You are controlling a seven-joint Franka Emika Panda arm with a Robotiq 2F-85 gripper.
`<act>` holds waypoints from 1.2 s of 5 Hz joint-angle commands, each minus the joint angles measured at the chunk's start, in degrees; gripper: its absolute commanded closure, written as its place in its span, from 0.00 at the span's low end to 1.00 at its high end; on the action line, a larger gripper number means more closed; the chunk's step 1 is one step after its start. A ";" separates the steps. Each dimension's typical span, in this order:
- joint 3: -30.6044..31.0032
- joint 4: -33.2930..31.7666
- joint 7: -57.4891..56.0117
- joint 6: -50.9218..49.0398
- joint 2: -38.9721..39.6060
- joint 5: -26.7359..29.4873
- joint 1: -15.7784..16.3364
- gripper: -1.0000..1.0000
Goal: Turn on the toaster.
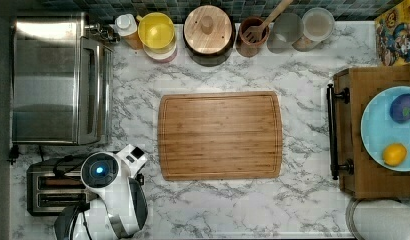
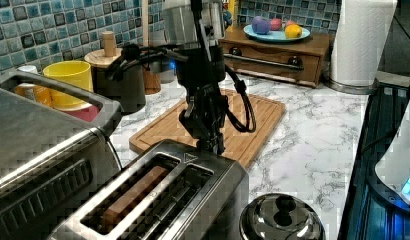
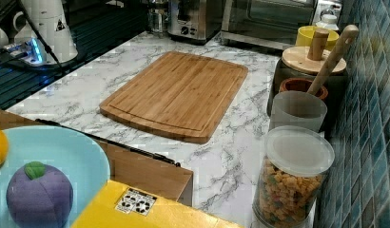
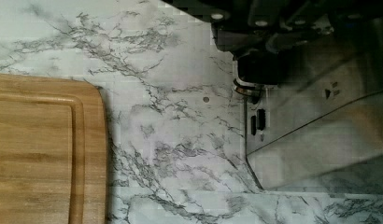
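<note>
Seen from the top view, sits the toaster (image 1: 48,192) at the top view's lower left on the marble table (image 1: 303,200), just below the toaster oven (image 1: 53,80) and apart from the cutting board (image 1: 220,135). Carries the arm's white wrist (image 1: 100,170) right over the end facing the board, pointing down at a slight tilt.

From the left view, hangs the gripper (image 2: 211,145) slightly tilted from a dark, cable-looped forearm, tip at the toaster's far top edge, touching it or very nearly. Is clenched. Shows a brown slice (image 2: 135,192) down in one slot, and a steel pot lid (image 2: 280,217) just beside the toaster's near corner.

From the right view, stands the toaster at the table's far end, next to the toaster oven.

Through the wrist view, looks down the toaster's steel end face, with a black knob (image 4: 257,70) close under the gripper's dark body; probably the lever.

Risks, judged from this: could land on the steel rim instead of the knob if lowered slightly off line, pressing the casing and never latching. Could slip off the small knob under an off-centre push. Could also tip or skid the light toaster toward the pot lid with too much sideways force.
</note>
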 commanded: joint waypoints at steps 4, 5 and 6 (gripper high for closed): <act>2.33 -13.33 10.40 11.93 10.77 -2.85 1.98 1.00; 2.41 -13.36 10.43 11.93 10.78 -2.88 1.89 1.00; 2.40 -13.35 10.43 11.92 10.77 -2.88 1.91 1.00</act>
